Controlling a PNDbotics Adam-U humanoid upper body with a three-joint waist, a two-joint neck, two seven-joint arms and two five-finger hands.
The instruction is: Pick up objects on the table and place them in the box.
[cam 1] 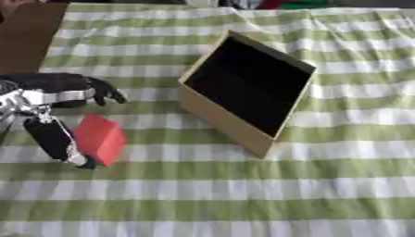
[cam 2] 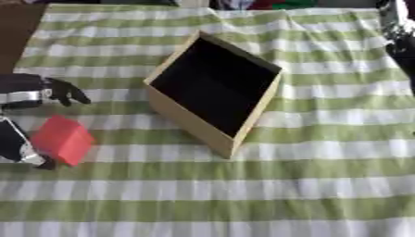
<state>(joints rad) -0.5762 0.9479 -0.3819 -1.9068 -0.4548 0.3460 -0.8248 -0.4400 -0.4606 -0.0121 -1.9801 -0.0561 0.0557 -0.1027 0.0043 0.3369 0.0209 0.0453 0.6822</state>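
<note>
Your left hand is at the left edge of the green and white striped cloth. Its fingers and thumb are spread apart around the red block, with the thumb touching the block's near side. The block sits on the cloth, left of the open wooden box. Your right arm shows at the top right corner, but you cannot see its hand.

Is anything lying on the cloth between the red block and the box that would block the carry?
Nothing visible does. The red block sits at the left hand; only bare striped tablecloth lies between it and the box, whose near wall faces the block.
</note>
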